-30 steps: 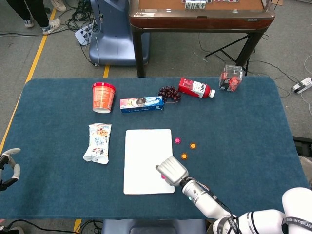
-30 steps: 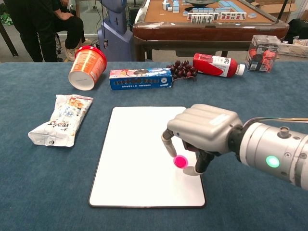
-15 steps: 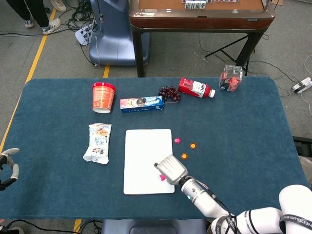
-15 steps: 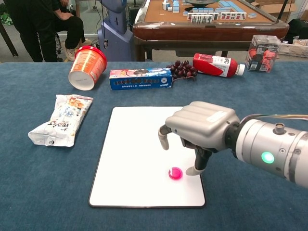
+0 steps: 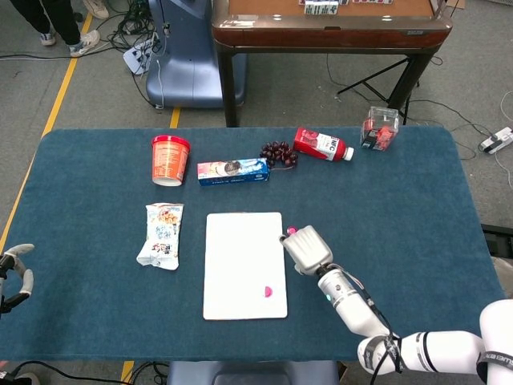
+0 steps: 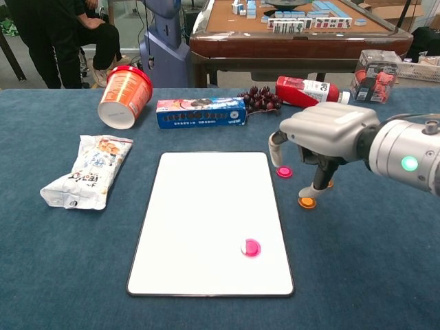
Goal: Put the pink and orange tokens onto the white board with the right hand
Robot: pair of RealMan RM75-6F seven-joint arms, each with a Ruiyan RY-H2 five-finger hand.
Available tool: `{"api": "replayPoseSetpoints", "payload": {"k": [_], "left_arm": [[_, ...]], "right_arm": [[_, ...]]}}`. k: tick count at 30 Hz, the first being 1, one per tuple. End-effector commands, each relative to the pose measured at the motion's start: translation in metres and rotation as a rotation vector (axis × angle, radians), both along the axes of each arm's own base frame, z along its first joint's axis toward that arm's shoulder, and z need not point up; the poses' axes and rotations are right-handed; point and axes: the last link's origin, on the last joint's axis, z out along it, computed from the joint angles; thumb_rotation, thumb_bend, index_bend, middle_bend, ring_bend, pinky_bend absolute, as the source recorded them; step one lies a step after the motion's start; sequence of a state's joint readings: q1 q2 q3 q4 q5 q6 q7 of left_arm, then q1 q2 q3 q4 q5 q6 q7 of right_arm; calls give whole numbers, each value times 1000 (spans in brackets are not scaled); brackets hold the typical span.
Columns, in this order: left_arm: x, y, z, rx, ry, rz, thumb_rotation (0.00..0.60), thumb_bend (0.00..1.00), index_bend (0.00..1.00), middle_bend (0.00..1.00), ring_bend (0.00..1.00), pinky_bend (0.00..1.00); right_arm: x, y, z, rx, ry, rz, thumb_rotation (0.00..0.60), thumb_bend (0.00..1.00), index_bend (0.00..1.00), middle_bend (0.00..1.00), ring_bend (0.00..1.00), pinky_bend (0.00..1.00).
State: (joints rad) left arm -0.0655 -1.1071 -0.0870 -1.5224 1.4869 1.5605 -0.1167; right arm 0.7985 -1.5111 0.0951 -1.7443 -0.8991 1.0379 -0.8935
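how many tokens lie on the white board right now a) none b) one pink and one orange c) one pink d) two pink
c) one pink token lies on the white board; the other pink token and an orange token sit on the cloth beside it.

Light falls evenly from overhead — bright, soft, no harsh glare on my bench (image 5: 96,168). My robot hand (image 6: 323,137) throws only a faint, diffuse shadow beneath itself. The white board (image 6: 206,206) reads clean, not blown out. Both views stay sharp; the chest view bends slightly at its edges — mild wide-angle distortion.
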Motion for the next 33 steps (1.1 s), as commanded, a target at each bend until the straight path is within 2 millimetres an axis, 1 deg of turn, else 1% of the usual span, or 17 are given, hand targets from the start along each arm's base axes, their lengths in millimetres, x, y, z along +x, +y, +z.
{"api": "replayPoseSetpoints", "payload": {"k": [1, 7, 14, 20, 24, 33], "left_arm": [[0, 0, 0, 0, 0, 1, 600, 520, 362, 617, 460, 538], [1, -1, 1, 3, -9, -6, 600, 521, 362, 617, 459, 537], [0, -1, 6, 10, -30, -6, 600, 521, 364, 618, 460, 538], [0, -2, 7, 6, -38, -12, 600, 521, 366, 618, 460, 538], [0, -2, 8, 4, -40, -15, 600, 521, 366, 618, 459, 537], [-1, -4, 9, 5, -46, -14, 600, 521, 366, 617, 459, 538]], "right_arm": [[0, -12, 2, -20, 2, -16, 600, 159, 370, 1000, 1000, 1000], [1, -38, -6, -50, 16, -68, 600, 166, 370, 1000, 1000, 1000], [-3, -64, -23, -54, 31, -144, 600, 166, 370, 1000, 1000, 1000], [-6, -72, -36, -51, 42, -169, 600, 169, 370, 1000, 1000, 1000], [-5, -76, -41, -62, 49, -172, 600, 174, 370, 1000, 1000, 1000], [-8, -80, -42, -73, 56, -202, 600, 186, 387, 1000, 1000, 1000]]}}
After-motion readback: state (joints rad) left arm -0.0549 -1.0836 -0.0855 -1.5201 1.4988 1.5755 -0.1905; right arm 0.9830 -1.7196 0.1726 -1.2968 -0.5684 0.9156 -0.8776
